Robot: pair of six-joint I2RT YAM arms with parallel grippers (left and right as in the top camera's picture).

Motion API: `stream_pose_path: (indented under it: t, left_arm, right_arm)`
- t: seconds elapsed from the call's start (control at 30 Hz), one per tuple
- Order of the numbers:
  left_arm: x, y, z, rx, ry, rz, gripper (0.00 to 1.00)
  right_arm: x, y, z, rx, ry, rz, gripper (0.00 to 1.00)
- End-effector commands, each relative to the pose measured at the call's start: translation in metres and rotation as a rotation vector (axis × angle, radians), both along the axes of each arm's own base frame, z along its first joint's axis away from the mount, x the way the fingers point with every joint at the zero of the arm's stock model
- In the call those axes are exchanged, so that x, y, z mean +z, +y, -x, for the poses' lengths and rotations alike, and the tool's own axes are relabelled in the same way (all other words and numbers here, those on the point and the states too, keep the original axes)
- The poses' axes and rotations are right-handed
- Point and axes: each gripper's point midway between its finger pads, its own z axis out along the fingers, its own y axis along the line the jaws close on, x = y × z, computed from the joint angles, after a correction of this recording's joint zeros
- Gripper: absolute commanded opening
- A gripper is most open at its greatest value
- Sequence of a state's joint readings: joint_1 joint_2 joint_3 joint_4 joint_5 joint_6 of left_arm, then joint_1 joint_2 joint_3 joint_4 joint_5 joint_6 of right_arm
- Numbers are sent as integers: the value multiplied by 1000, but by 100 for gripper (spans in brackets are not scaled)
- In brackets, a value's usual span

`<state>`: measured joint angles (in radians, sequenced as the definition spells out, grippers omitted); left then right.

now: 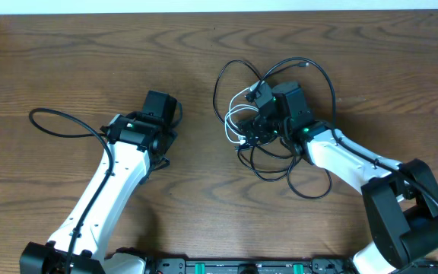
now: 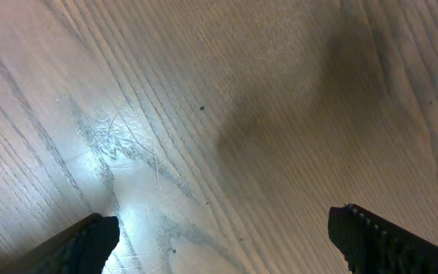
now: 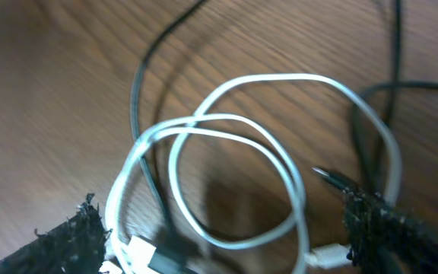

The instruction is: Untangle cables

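The cables point(image 1: 280, 125) lie in one tangled heap right of the table's centre. They are several thin black cords looping outward and one white cord point(image 1: 236, 116) coiled on the left side. My right gripper point(image 1: 260, 109) hovers over the heap, open. In the right wrist view the white cable point(image 3: 280, 156) loops between the right gripper's point(image 3: 226, 236) two fingers, with white plug ends point(image 3: 137, 253) near each finger. Black cords point(image 3: 139, 91) run under it, and nothing is clamped. My left gripper point(image 1: 167, 106) stands well left of the heap. In its wrist view the left gripper point(image 2: 223, 236) is open over bare wood.
The left arm's own thick black wire point(image 1: 59, 118) arcs over the table at the left. The wooden table point(image 1: 67, 53) ends at a white wall along the top edge. Both arm bases sit at the bottom edge.
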<state>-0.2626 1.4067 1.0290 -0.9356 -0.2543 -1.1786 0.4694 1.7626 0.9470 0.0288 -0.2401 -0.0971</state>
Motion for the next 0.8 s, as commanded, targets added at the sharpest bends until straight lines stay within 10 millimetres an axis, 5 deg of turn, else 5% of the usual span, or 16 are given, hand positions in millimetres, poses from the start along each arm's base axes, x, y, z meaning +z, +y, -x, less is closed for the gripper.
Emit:
stream_pose_path:
  t: [0.0, 0.3, 0.43, 0.77]
  left_arm:
    - [2, 5, -1, 9, -3, -24, 95]
    - [2, 5, -1, 9, -3, -24, 95]
    - [2, 5, -1, 9, -3, -24, 95]
    - [2, 5, -1, 9, -3, -24, 96]
  right_arm:
    - [2, 14, -2, 48, 19, -73, 93]
    - [30, 33, -23, -215, 219, -251, 86]
    - [19, 20, -30, -447, 232, -193, 75]
    - [-27, 50, -36, -653, 256, -111, 61]
